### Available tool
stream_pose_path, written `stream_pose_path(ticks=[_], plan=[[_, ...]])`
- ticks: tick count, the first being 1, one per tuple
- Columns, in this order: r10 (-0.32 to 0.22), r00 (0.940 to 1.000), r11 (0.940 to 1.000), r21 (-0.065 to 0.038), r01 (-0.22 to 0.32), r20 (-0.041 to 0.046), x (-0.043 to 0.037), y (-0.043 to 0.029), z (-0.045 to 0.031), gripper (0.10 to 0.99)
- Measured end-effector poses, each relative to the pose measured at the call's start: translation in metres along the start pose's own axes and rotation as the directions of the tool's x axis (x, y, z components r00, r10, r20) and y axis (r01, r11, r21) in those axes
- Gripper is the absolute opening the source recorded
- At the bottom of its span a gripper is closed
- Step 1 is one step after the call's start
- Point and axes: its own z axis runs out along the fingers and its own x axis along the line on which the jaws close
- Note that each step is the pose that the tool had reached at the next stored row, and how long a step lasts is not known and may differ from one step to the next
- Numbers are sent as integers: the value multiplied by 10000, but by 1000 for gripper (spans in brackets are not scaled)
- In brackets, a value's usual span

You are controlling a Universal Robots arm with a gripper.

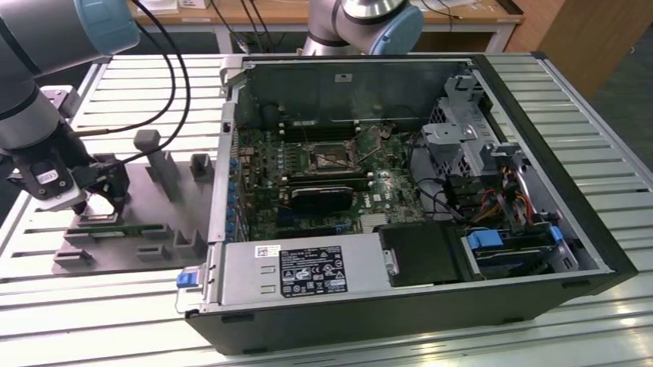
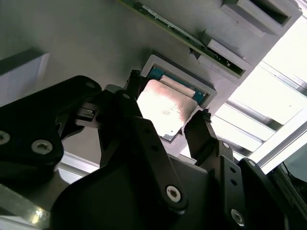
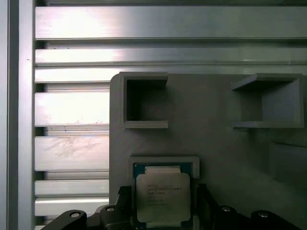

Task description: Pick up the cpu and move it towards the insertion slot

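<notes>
**Work Area and Surroundings**

The work surface is a table [image 1: 133, 321] built from parallel aluminium slats with narrow dark gaps between them. In both wrist views the slats [image 3: 72, 110] reflect bright light in pale bands. In the exterior view, a wooden desk [image 1: 275, 11] on a white frame [image 1: 469, 25] stands behind the table. A wooden panel [image 1: 592, 30] occupies the exterior view's upper right corner. The floor [image 1: 628, 92] below the panel, just beside the table edge, is dark.

Glare on cpu [image 2: 165, 110] (washed pale), blown-out slats [image 3: 72, 105], dim case [image 1: 347, 92]
</notes>
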Motion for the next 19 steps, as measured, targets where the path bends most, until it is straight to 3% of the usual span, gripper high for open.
stream_pose_path(ticks=[5, 12, 19], plan=[[0, 10000, 10000, 0, 0, 0, 1, 0, 0, 541], [0, 10000, 10000, -1, 0, 1, 2, 0, -7, 541], [0, 10000, 10000, -1, 0, 1, 0, 2, -71, 541]])
